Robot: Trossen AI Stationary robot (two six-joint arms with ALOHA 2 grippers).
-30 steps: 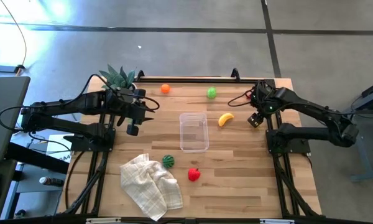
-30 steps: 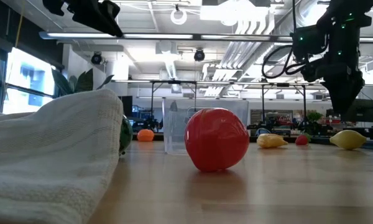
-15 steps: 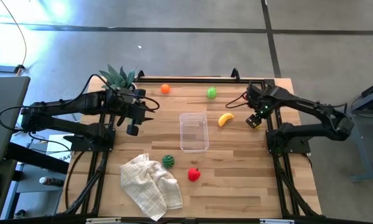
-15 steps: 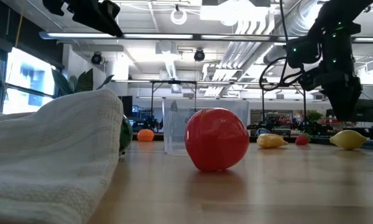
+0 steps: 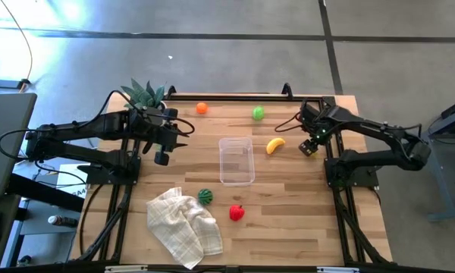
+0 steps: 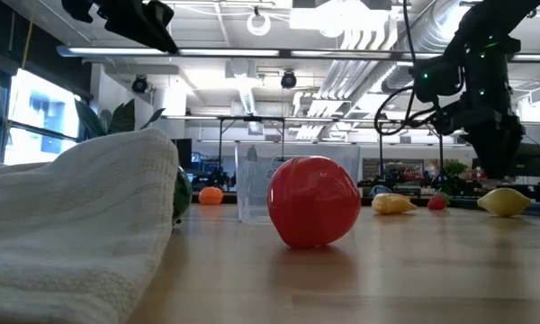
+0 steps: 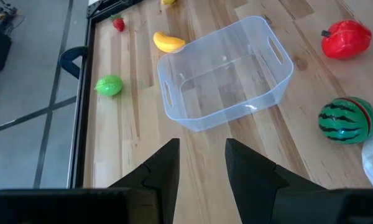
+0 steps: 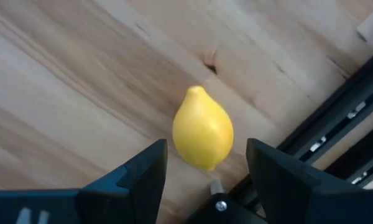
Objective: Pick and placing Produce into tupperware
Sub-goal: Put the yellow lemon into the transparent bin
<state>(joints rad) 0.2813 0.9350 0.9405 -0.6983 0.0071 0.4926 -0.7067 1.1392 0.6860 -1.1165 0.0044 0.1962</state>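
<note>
Now the right gripper (image 8: 202, 180) hangs open over a yellow lemon (image 8: 202, 129) — the left gripper (image 7: 201, 165) waits open near the tupperware (image 7: 224, 73).

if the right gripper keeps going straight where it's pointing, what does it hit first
Most likely the yellow lemon: in the right wrist view it lies on the wooden table centred just ahead of the open right gripper. Nothing shows between them, though the gap's depth is unclear.

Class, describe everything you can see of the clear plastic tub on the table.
The tupperware is a small see-through rectangular tub with rounded corners and a slot handle in each short end, best seen in the left wrist view. It stands upright and open on the wooden table near the middle, with no lid and nothing inside. No fruit or gripper touches it.
</note>
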